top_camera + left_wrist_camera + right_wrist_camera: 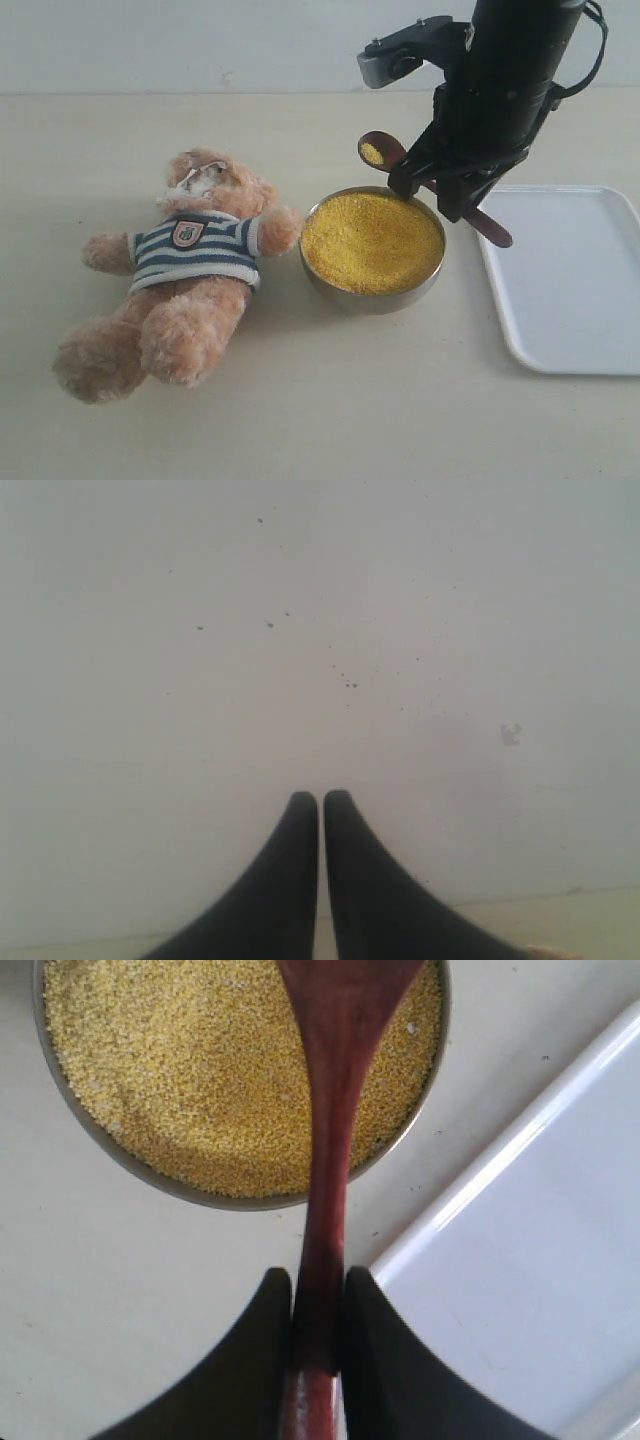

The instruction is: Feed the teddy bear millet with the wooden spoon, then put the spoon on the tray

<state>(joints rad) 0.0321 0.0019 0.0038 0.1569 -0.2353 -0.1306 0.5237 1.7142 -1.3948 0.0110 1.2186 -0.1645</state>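
Both fingers [250,1360] of the right gripper [318,1285] pinched the slim dark reddish-brown wooden spoon [335,1110] by its handle, above the bright-yellow millet [200,1080].

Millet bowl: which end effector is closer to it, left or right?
Right. The right end effector hangs above the edge of the millet bowl, gripping the wooden spoon. The left end effector is outside the exterior view, facing a wall.

Black arm [510,70], curved black jaws
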